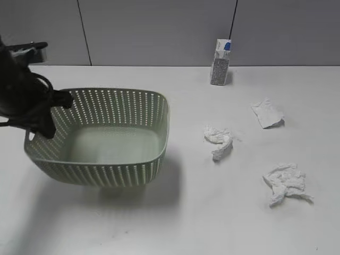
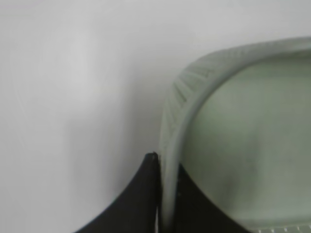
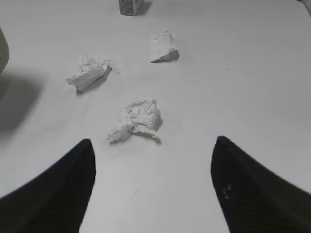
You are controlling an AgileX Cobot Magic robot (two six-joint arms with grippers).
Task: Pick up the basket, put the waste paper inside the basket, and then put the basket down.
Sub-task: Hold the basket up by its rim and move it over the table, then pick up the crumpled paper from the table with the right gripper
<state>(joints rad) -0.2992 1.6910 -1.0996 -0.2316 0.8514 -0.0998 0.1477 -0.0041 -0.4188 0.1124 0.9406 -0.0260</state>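
The pale green slotted basket (image 1: 114,138) hangs tilted above the table at the left, its left end raised. My left gripper (image 1: 47,123) is shut on the basket's left rim; in the left wrist view the rim (image 2: 170,145) runs between the two black fingers (image 2: 165,167). Three crumpled white paper wads lie on the table at the right: one in the middle (image 1: 219,139), one farther back (image 1: 267,112), one nearest (image 1: 286,182). In the right wrist view my right gripper (image 3: 153,145) is open and empty, high above the table and well back from the nearest wad (image 3: 136,119); the other wads (image 3: 89,73) (image 3: 163,46) lie beyond.
A white, blue and grey carton (image 1: 221,61) stands upright at the back of the table near the wall. The basket casts a shadow on the white table (image 1: 175,223) under it. The right arm does not show in the exterior view.
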